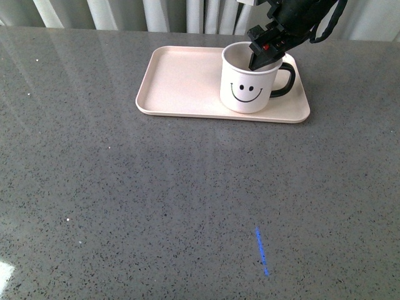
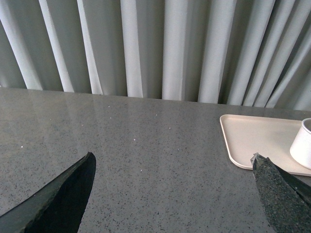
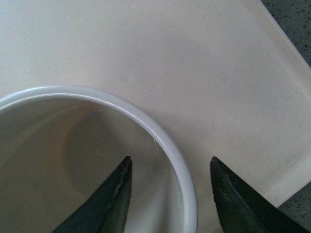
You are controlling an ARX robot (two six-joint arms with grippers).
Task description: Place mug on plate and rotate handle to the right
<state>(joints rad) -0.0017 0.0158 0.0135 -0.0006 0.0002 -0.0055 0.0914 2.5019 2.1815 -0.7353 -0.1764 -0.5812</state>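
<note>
Your right gripper [image 1: 261, 57] reaches down from the far right and straddles the mug's [image 1: 249, 84] rim on the side nearest the handle [image 1: 284, 81]. In the right wrist view, one finger [image 3: 109, 204] sits inside the cup and the other finger [image 3: 238, 201] sits outside it, with the white rim between them. There is a clear gap on both sides of the wall, so the jaws are spread and not pinching anything.

The mug stands upright on the right part of the plate [image 1: 181, 78], its smiley face turned toward you and its black handle pointing right. The plate lies flat on the grey speckled bench [image 1: 156, 200], on the far side of it, a little right of centre. The left half of the plate is bare.

Your left gripper [image 2: 175, 194] does not show in the front view. In its own wrist view the two dark fingertips stand wide apart, with only bench between them, so it is released and holds nothing. From there you see the plate's left end and a sliver of the mug off to the right, well apart from that gripper.

A short blue streak [image 1: 261, 250] marks the bench on the near side, right of centre. Pale pleated curtains [image 2: 160, 48] hang behind the bench's far edge.
</note>
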